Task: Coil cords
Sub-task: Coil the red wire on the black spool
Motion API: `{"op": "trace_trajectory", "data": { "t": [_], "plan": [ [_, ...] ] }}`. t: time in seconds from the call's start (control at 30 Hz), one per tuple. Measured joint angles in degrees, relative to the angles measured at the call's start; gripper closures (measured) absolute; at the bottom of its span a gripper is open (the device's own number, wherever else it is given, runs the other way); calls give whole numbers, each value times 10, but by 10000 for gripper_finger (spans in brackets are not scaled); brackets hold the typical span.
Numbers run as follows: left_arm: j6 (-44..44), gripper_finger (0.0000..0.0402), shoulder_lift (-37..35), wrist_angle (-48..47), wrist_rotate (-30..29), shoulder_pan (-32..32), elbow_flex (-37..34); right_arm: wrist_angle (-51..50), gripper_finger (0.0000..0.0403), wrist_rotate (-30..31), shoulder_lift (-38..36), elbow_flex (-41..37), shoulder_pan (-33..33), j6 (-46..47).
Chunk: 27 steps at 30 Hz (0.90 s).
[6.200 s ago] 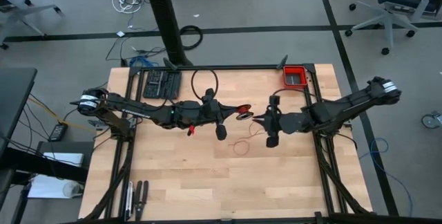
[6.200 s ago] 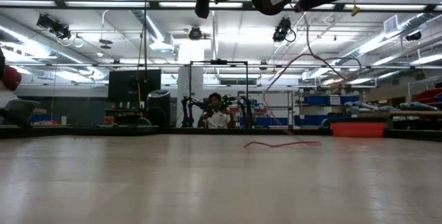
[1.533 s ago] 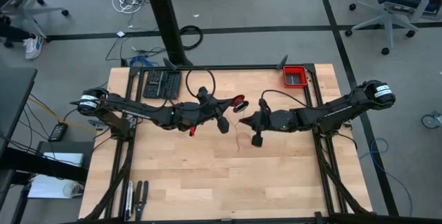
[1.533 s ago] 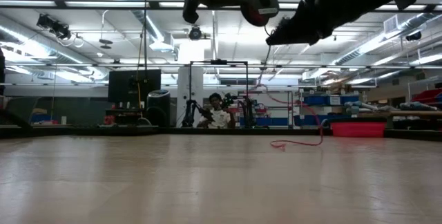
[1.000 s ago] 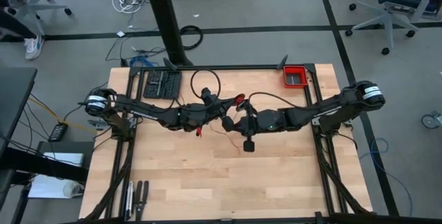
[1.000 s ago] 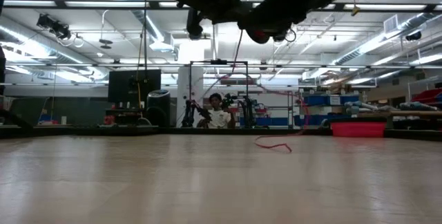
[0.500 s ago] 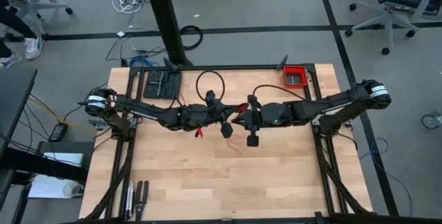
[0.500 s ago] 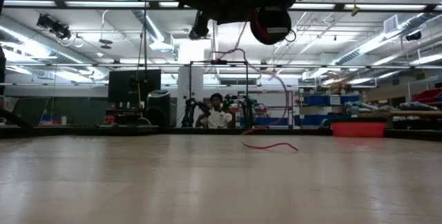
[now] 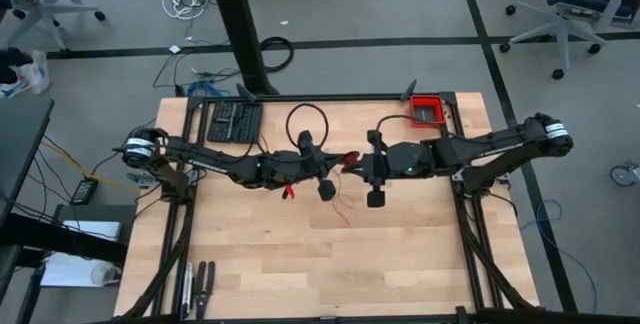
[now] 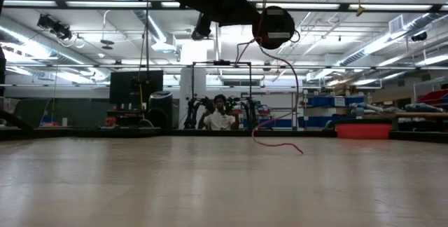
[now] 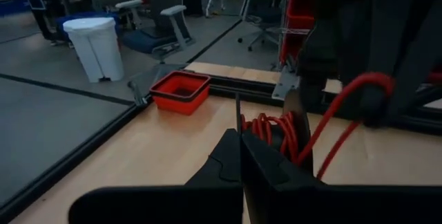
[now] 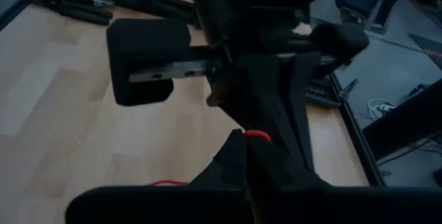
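Observation:
The cords are one thin red cord. Part of it is a small bundle of loops (image 11: 271, 131) at the tips of my left gripper (image 11: 241, 138), which is shut over the table's middle (image 9: 338, 163). From the bundle a strand (image 11: 359, 84) runs up to my right gripper (image 12: 247, 148), shut on it and close beside the left one (image 9: 356, 164). The rest of the cord (image 10: 292, 90) hangs in a curve, and its loose end (image 10: 278, 143) lies on the table (image 9: 342, 205). My left gripper has the bundle of red loops (image 11: 262, 126) at its fingertips, held level and clear of the table. Whether the loops are pinched between the fingers or wound around them, I cannot tell. My right gripper pinches a single strand of the cord (image 12: 257, 135) at its fingertips, coming from the table's middle and slanting down. The strand runs from the bundle to these fingers, and the cord's remainder hangs slack below.
A red bin (image 9: 428, 111) stands at the table's far right corner. A black cable loop (image 9: 306, 120) and a black tray (image 9: 233, 122) lie at the far side. Tools (image 9: 196, 284) lie at the near left corner. A person (image 10: 221, 119) sits beyond the table.
My right gripper has risen and drawn a little toward the table's middle with the strand. The hanging cord has been pulled higher, and its loose end has slid on the table. My left gripper has lowered a little and rolled slightly.

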Motion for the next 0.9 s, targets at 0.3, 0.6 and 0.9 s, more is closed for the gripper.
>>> {"op": "trace_trajectory", "data": {
  "t": [0.3,0.6,0.9],
  "plan": [
    [47,401,-7,-22,21,1,0,-66,402,-43,-40,0,2,-33],
    [59,401,-43,-73,52,1,0,-123,402,-66,-66,0,-9,-36],
    [53,401,-60,-100,130,2,1,-147,383,-47,-53,0,-29,-38]
  ]
}}
